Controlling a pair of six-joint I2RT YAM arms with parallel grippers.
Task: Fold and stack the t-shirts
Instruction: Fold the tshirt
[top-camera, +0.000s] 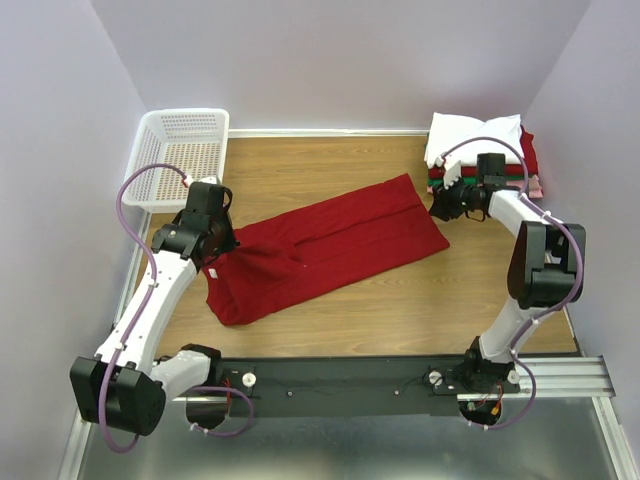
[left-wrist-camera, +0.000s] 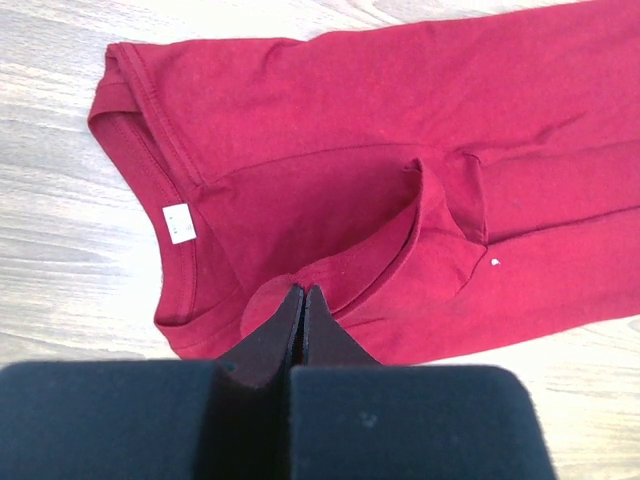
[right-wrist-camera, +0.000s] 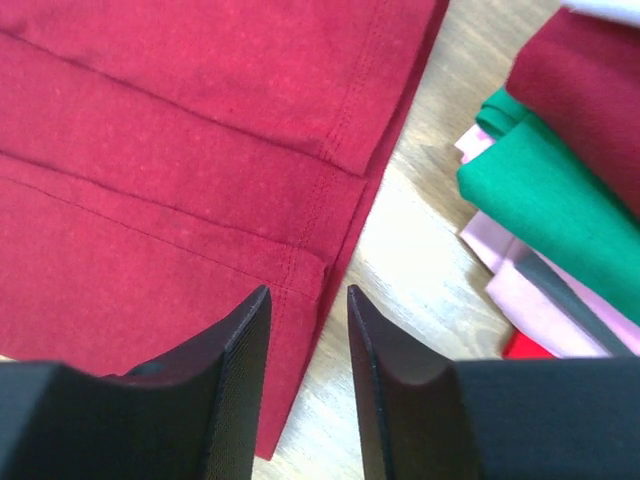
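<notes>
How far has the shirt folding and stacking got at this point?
Done: folded shirts stacked at the table's far right. In hand: the large dark red shirt lies narrowed lengthwise; left hand is shut at its collar end, right hand open over its hem. Left: fold it shorter, stack it.

Dark red t-shirt (top-camera: 325, 248), white basket (top-camera: 182, 152)

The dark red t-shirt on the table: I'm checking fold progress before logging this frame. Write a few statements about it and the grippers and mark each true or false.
1. The dark red t-shirt lies on the wooden table. True.
2. The left gripper is wide open. False: it is shut on the shirt's cloth.
3. The right gripper is open at the shirt's hem. True.
4. The folded stack sits inside the white mesh basket. False: it sits on the table's far right.
</notes>
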